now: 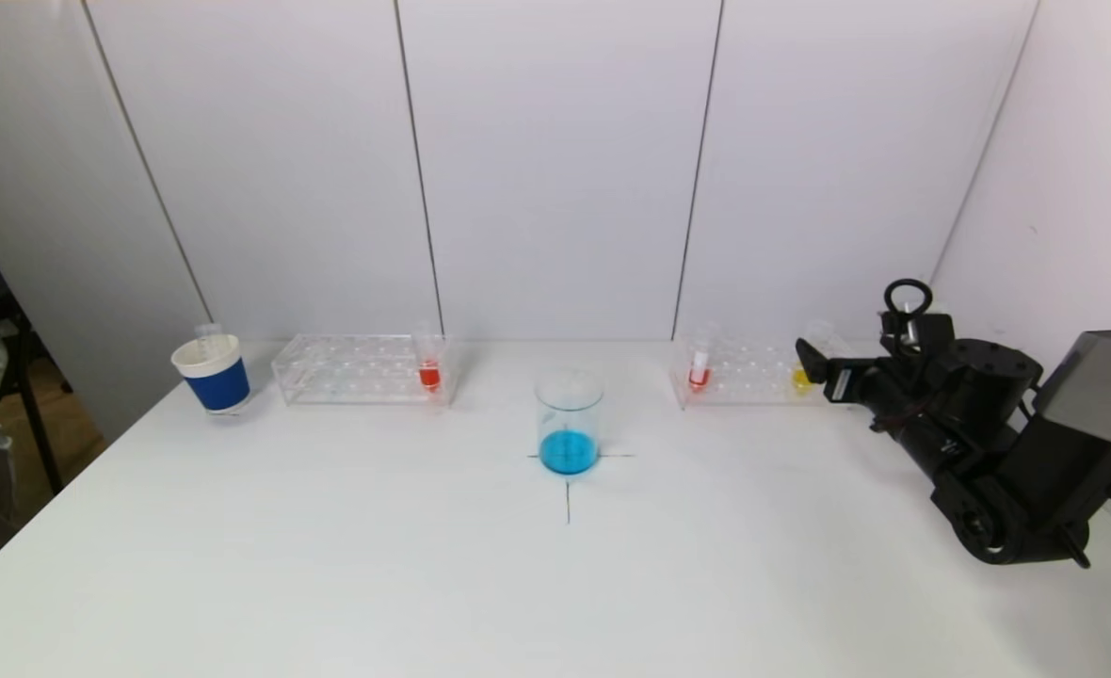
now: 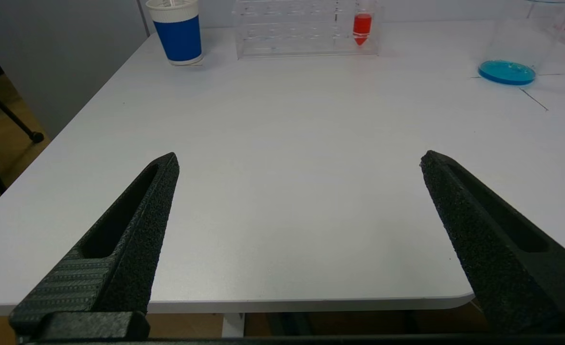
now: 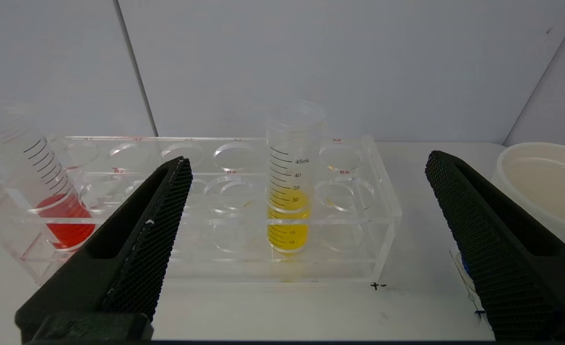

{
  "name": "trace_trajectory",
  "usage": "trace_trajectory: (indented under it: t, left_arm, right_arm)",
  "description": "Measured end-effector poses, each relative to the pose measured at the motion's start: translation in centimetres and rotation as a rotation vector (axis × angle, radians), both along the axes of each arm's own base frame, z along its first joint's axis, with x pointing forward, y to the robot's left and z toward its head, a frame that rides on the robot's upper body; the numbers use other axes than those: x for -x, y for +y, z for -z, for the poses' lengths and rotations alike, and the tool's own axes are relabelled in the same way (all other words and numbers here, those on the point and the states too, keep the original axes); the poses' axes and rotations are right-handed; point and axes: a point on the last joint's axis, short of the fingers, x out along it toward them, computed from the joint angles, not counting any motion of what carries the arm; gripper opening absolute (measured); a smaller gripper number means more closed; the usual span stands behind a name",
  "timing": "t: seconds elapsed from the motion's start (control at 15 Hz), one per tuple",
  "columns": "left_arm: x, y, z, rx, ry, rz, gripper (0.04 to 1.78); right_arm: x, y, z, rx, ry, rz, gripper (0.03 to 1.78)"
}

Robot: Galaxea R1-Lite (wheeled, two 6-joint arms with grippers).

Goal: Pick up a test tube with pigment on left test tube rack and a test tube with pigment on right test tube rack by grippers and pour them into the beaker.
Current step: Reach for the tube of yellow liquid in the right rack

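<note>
Table point(image 1: 330, 565) before the wall, with the beaker point(image 1: 569, 421) at centre on a drawn cross. Behind and to its left lies the left test tube rack point(image 1: 358, 369), holding one upright tube point(image 1: 429, 363) at its end nearest the beaker; a cup point(image 1: 212, 374) stands just left of that rack. Behind and to the beaker's right lies the right test tube rack point(image 1: 744, 372), with one tube point(image 1: 700, 365) at its inner end and a second tube point(image 3: 289, 187) toward its outer end. The right gripper point(image 3: 306, 165) sits just in front of the second tube; a cup point(image 3: 546, 187) stands right of the rack.
</note>
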Motion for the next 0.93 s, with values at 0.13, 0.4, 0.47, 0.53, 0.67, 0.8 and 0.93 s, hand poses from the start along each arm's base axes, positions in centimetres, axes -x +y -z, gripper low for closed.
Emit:
trace_trajectory:
  t: [0.13, 0.4, 0.47, 0.53, 0.67, 0.8, 0.93]
  left_arm:
    - [0.0, 0.0, 0.0, 0.0, 0.0, 0.0, 1.76]
    - [0.0, 0.0, 0.0, 0.0, 0.0, 0.0, 1.76]
    - [0.0, 0.0, 0.0, 0.0, 0.0, 0.0, 1.76]
    - [0.0, 0.0, 0.0, 0.0, 0.0, 0.0, 1.76]
    - [0.0, 0.0, 0.0, 0.0, 0.0, 0.0, 1.76]
    - [0.0, 0.0, 0.0, 0.0, 0.0, 0.0, 1.76]
    - [0.0, 0.0, 0.0, 0.0, 0.0, 0.0, 1.76]
  right_arm:
    - [-0.4, 0.0, 0.2, 0.0, -0.004, -0.001, 1.77]
    - [-1.5, 0.1, 0.8, 0.0, -0.016, 0.0, 1.77]
    - [-1.8, 0.1, 1.0, 0.001, -0.019, 0.0, 1.77]
    - [-2.1, 0.1, 1.1, 0.001, -0.024, 0.001, 1.77]
    - [-2.6, 0.1, 1.4, 0.001, -0.03, 0.005, 1.77]
    - [-3.0, 0.1, 1.7, 0.001, -0.033, 0.005, 1.77]
    - [-3.3, 0.1, 1.9, 0.002, -0.037, 0.005, 1.77]
